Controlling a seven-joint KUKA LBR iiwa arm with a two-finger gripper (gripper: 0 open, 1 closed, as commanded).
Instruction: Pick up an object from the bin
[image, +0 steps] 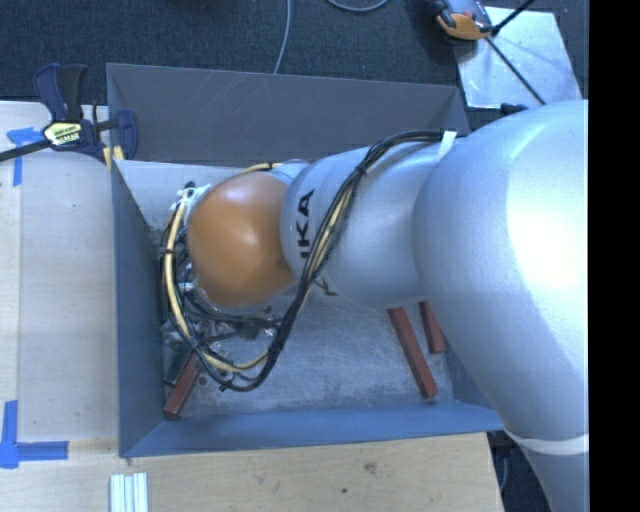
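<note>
In the bin's left half: the arm (480, 250) reaches in from the right and hangs low over the floor. Its orange cover (235, 250) sits close to the left wall of the grey bin (300, 425).
Gripper: the gripper (222, 325) is tucked beneath the cover among looped cables (250, 375), so I make out only dark parts of it.
Grip: from where I stand I cannot tell whether it is spread or closed, or whether anything is in it.
Nearest thing: a reddish-brown stick (181, 388) lies slantwise in the front-left corner. Its upper end runs in under the cables, just beside the gripper.
Other things: a pair of brown sticks (412, 352) lies side by side on the floor at the right, partly under the arm and well apart from the gripper.
Step in hand: by my reading, the reach down onto a pick at the left side; nothing looks lifted.
Likely target: the corner stick, though I judge that from nearness alone.
Next move calls for: closing squarely across the stick's narrow width, keeping clear of the left and front walls, then lifting straight up.
Risk: the stick sits tight in the corner, so a hold near its end may let it tip or slip.
</note>
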